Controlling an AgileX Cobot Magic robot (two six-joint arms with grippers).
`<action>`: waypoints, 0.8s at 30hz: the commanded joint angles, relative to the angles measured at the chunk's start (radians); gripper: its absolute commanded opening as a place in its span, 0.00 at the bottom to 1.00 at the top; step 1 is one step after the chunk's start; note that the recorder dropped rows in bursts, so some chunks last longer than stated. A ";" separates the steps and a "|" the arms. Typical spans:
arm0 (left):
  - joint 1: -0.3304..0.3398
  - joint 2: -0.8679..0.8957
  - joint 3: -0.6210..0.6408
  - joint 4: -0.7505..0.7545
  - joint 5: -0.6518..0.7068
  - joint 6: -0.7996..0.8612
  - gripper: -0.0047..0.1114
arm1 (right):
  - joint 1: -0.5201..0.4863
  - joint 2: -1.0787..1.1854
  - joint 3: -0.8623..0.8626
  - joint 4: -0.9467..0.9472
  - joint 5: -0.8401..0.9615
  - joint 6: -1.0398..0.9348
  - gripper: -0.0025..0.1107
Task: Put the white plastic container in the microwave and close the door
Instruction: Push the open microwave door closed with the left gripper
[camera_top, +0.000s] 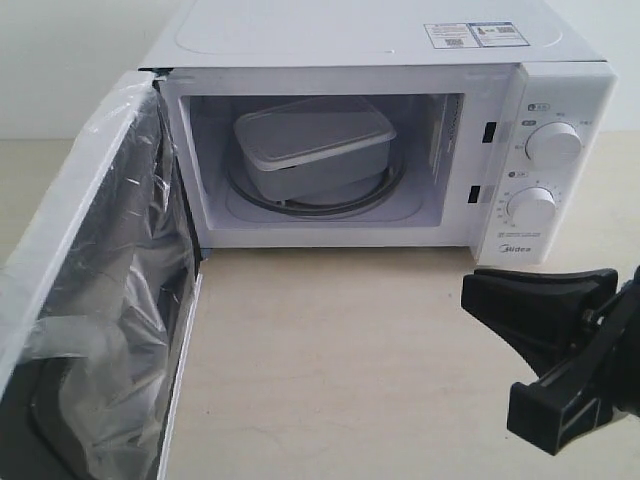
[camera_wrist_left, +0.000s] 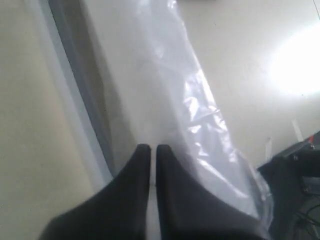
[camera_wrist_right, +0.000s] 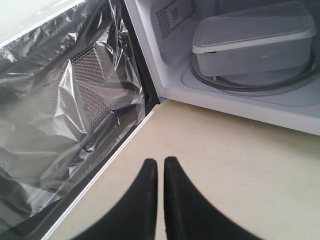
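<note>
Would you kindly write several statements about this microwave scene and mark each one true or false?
1. The container sits inside the microwave. True.
2. The door is shut. False: it stands wide open.
3. The right gripper holds the container. False: it is shut on nothing, outside the microwave.
4. Crinkled film covers the door's inner face. True.
5. The left gripper is wide open. False: it is shut.
6. The microwave has two knobs. True.
</note>
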 joint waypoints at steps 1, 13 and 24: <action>-0.008 0.062 -0.005 -0.032 0.010 0.052 0.08 | 0.001 -0.003 0.007 -0.008 -0.007 -0.004 0.02; -0.116 0.114 -0.005 -0.141 0.010 0.178 0.08 | -0.001 -0.003 -0.024 0.019 -0.084 -0.010 0.02; -0.302 0.282 -0.007 -0.192 -0.193 0.235 0.08 | -0.001 -0.003 -0.116 0.054 -0.060 -0.069 0.02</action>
